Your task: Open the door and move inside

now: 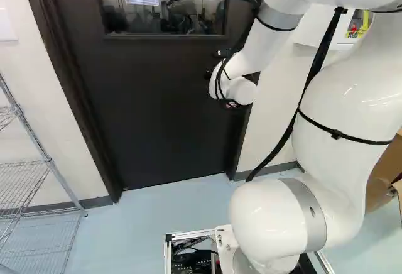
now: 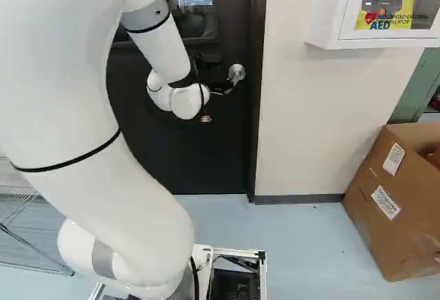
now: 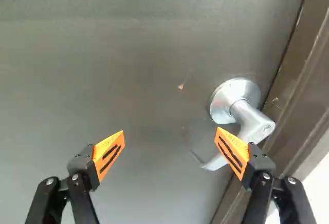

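Observation:
In the right base view my gripper (image 2: 220, 89) is a dark shape beyond the white wrist, close to the silver door handle (image 2: 236, 73). The dark door (image 1: 157, 104) stands shut in its frame. From the wrist, the gripper (image 3: 170, 130) faces the door (image 3: 154, 70) with its two orange-padded fingers wide apart and nothing held. One finger (image 3: 234, 154) overlaps the lever handle (image 3: 252, 121) and hides its middle; the lever's bent tip shows between the fingers, near that one. Whether finger and lever touch, I cannot tell.
The door frame (image 3: 295, 85) runs close beside the handle. A wire shelf (image 1: 25, 189) stands left of the door in the left base view. In the right base view, a wall cabinet (image 2: 330, 11) and a cardboard box (image 2: 385, 210) are to the right.

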Controlling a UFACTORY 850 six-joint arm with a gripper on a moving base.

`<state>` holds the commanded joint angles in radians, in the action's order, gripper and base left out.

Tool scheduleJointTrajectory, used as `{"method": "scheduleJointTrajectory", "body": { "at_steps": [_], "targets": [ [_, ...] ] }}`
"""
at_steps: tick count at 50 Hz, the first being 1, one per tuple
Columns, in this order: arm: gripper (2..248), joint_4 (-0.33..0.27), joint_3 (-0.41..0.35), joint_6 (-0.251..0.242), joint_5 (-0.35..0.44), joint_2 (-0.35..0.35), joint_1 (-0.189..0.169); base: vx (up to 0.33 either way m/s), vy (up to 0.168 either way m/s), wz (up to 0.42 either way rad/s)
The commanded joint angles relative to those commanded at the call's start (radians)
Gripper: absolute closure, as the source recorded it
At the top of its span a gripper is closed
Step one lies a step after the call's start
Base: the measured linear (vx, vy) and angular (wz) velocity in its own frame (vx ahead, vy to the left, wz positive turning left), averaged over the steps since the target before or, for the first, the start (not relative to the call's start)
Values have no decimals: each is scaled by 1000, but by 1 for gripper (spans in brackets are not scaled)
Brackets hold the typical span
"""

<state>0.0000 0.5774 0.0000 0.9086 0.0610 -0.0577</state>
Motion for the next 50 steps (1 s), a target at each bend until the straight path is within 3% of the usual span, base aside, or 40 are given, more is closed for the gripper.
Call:
{"method": "scheduleJointTrajectory", "body": {
  "at_steps": [50],
  "targets": [
    [3, 0, -5, 0, 0, 61, -8, 0, 0, 0]
  ]
}}
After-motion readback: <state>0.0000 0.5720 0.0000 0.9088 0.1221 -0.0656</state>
